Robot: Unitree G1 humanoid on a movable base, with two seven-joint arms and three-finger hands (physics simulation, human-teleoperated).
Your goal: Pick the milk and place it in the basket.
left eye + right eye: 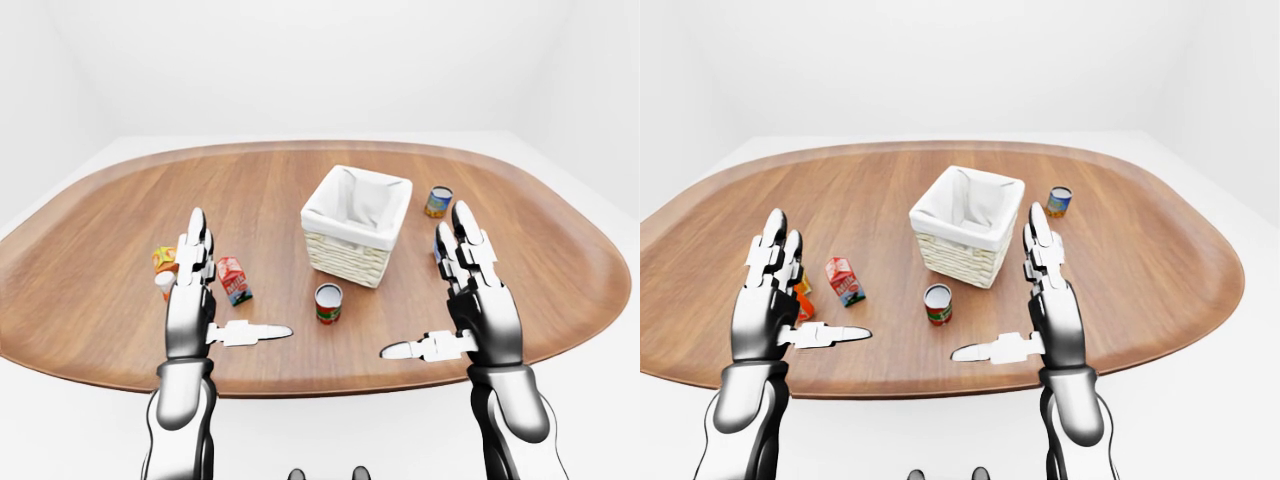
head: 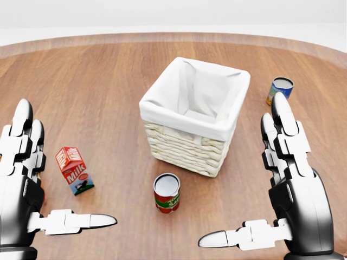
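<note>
The milk (image 2: 73, 170) stands on the brown table (image 1: 90, 290), left of the basket (image 2: 194, 116) in the head view, just beside the left hand (image 2: 21, 181). Bare wood is seen between milk and basket. Two cans are counted: one (image 2: 166, 193) below the basket, one (image 2: 280, 89) at its right. Both hands, left and right (image 2: 295, 189), are spread wide and hold nothing.

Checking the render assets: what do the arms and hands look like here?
Both match: the left hand and right hand have several fingers built from blocky white segments with rounded tips, on glossy dark metallic palms. The forearms, seen in the left-eye view, are smooth silver-grey shells with dark joint bands. No cables, sleeves or markings show.
</note>
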